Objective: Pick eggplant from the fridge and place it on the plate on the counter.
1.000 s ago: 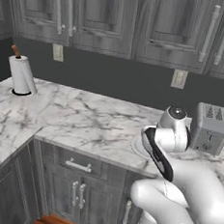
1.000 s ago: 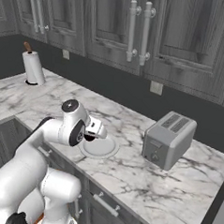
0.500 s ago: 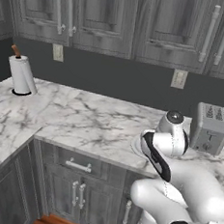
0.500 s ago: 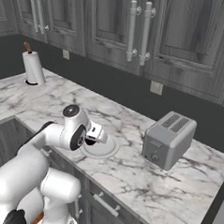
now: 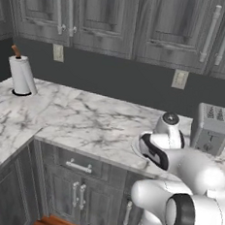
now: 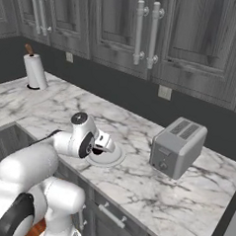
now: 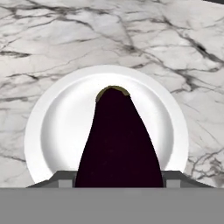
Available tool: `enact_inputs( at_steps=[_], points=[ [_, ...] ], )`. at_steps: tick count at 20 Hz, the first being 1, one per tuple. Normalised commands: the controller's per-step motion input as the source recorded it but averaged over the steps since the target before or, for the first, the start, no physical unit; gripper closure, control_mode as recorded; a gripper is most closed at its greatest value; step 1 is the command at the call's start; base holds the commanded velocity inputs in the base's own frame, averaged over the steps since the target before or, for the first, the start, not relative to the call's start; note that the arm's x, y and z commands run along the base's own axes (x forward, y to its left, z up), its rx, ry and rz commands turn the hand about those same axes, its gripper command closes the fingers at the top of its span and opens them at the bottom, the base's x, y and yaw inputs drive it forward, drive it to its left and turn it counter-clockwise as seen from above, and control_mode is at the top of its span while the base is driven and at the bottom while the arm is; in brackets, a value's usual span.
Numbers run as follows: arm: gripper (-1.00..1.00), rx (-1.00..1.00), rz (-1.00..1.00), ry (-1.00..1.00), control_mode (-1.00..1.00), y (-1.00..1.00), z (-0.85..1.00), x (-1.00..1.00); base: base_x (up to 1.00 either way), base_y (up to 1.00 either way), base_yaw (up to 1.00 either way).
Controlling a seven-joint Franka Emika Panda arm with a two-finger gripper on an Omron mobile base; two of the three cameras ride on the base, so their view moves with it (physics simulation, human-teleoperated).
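Right now my hand (image 6: pixel 104 143) grips the eggplant (image 7: pixel 118 144), a dark purple body with its tip pointing away, directly above the plate (image 7: pixel 52 118). That plate sits on the marble countertop (image 6: pixel 136 180), with the toaster (image 6: pixel 177 147) near it.

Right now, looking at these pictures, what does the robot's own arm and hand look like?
The arm is a chain of fat, rounded, glossy white segments, like smooth shells, with dark rings and bands where the segments join. One end cap is a dark disc with a pale centre. The hand is a small pale block at the tip. No cables or lettering can be made out.
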Motion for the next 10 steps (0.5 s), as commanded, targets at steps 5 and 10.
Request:
enact_inputs(
  at_steps=[5, 10],
  points=[
    [1.0, 0.0, -0.02, 0.01, -1.0, 0.0, -0.31, 0.12, 0.0, 0.0, 0.0],
    [1.0, 0.0, -0.02, 0.0, -1.0, 0.0, -0.22, 0.04, 0.0, 0.0, 0.0]
  ],
)
